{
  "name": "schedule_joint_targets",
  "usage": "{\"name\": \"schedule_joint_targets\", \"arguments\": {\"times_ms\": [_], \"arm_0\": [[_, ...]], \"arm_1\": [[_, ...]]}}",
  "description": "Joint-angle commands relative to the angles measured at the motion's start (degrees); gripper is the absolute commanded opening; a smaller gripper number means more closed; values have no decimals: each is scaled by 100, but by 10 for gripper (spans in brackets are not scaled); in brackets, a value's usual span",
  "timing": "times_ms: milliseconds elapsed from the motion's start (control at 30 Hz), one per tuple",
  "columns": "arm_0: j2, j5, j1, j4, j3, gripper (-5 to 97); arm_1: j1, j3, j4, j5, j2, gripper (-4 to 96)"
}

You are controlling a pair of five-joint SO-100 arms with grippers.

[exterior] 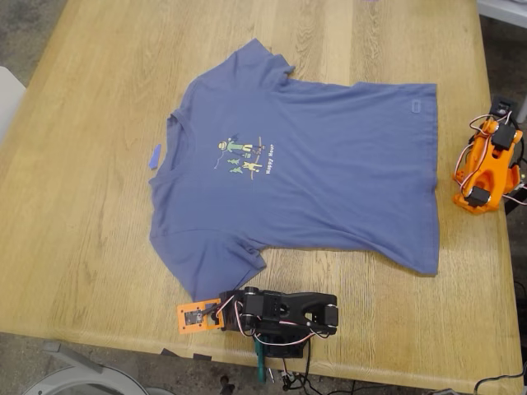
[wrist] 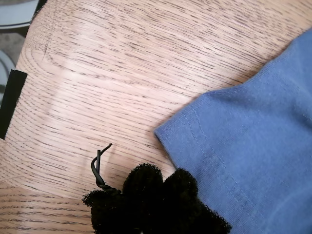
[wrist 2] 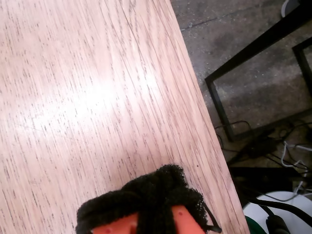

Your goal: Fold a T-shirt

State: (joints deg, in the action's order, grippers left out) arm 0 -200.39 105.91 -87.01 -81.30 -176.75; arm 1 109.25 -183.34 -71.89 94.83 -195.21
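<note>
Counted one T-shirt: slate-blue soft knit, short-sleeved, spread flat and print-side up across the middle of the bench, collar toward the exterior view's left and hem toward its right. Noted two sleeves, one far and one near, the near one with a double-stitched hem. Found one small cartoon print with white lettering on the chest. Spotted one tiny blue scrap lying just beside the collar. Saw pale oak-grained wood on the bench, smooth and glossy.

Counted two arms. Placed my first gripper at the bench's near edge, just beside the near sleeve; seen in the first wrist view as black fuzzy padding next to the sleeve's corner, gripping nothing visible. Placed my second gripper over bare wood by the bench edge at the exterior view's right, well apart from the cloth: orange plastic under black fuzz. Could not tell how far either pair of jaws stood open.
</note>
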Motion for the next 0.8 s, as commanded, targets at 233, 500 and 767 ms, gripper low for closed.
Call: {"name": "schedule_joint_targets", "arguments": {"times_ms": [233, 500, 767], "arm_0": [[-633, 624, 1055, -53, 105, 1], [-642, 1125, 1178, 1274, 105, 2], [-642, 853, 1081, 2953, 105, 25]], "arm_1": [[510, -387, -18, 44, 9, 134], [158, -378, 1274, -281, 0, 53], [-615, 519, 1731, -580, 0, 137]]}}
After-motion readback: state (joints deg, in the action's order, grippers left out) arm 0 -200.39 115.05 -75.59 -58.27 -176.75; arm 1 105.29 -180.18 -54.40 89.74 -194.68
